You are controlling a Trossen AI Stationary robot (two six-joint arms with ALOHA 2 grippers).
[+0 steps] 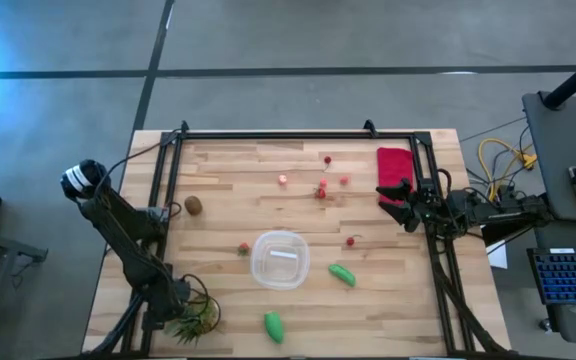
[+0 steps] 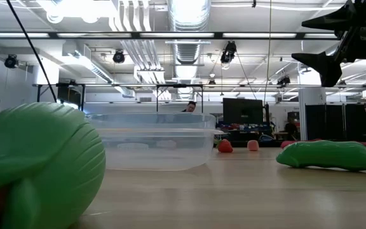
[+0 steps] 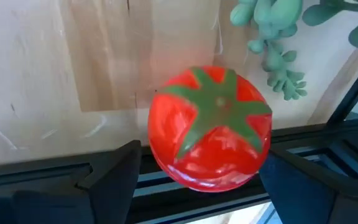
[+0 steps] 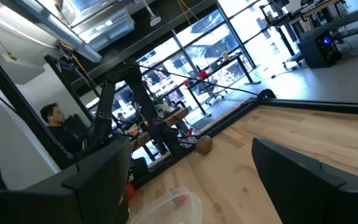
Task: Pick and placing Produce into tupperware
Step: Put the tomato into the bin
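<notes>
A red tomato [image 3: 210, 127] with a green star top lies on the wood at the table's near left corner, beside the black frame rail. My left gripper [image 3: 202, 154] points down over it, open, with one finger on each side of the tomato. In the high view the left gripper [image 1: 181, 297] hides the tomato. The clear tupperware [image 1: 279, 258] stands near the table's middle, also seen in the low view [image 2: 151, 140]. My right gripper [image 1: 398, 195] waits open at the right edge, raised.
A spiky plant [image 1: 196, 318] lies right beside my left gripper. Two green pieces [image 1: 342, 274] [image 1: 274, 326], a brown piece [image 1: 194, 205] and several red berries [image 1: 320, 190] are scattered about. A red cloth [image 1: 395, 170] lies far right. A person [image 4: 55, 118] sits beyond the table.
</notes>
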